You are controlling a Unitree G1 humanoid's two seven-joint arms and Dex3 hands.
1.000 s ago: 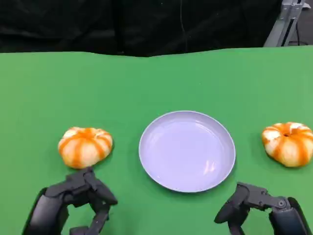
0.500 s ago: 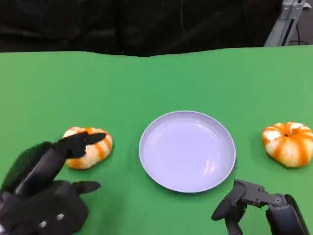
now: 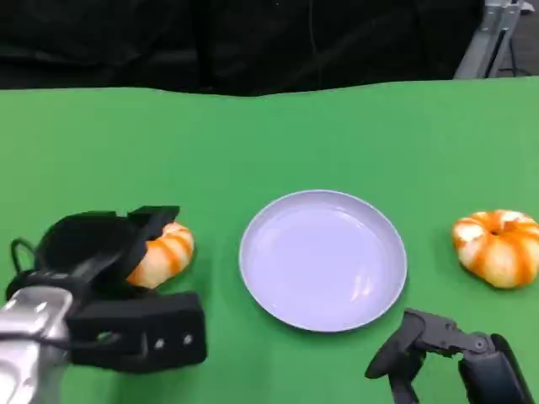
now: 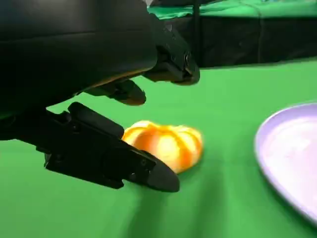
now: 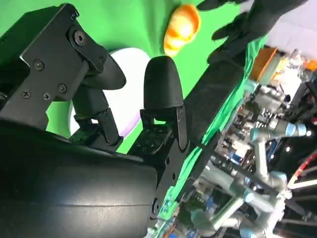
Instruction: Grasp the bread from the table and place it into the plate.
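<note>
1. The left bread (image 3: 162,252), an orange-and-cream striped round loaf, lies on the green desk (image 3: 253,143) at about 9 o'clock from the plate (image 3: 322,258), apart from its rim; in the head view only its 3 o'clock half shows past the left hand.
2. The left hand (image 3: 114,290) sits over the 9 o'clock side of that bread; one of its fingers (image 3: 156,220) reaches across the loaf's far edge, toward 12 o'clock.
3. In the left wrist view the same bread (image 4: 166,144) lies in the gap between the spread fingers; an upper finger (image 4: 171,62) hangs above it with green desk showing between them, and a lower finger (image 4: 124,161) runs along the near side, its tip overlapping the loaf's lower edge; whether that tip touches the crust I cannot tell.
4. So the left fingers are wide apart and have hold of nothing; the bread rests on the desk.
5. The plate, pale lilac and round, sits at the desk's middle with nothing in it; part of its rim (image 4: 277,148) shows in the left wrist view.
6. A second bread (image 3: 497,247) of the same kind lies at 3 o'clock from the plate, well apart from it.
7. The right hand (image 3: 438,353) hovers at about 5 o'clock from the plate, near its rim; its fingers (image 5: 161,87) are apart and carry nothing.
</note>
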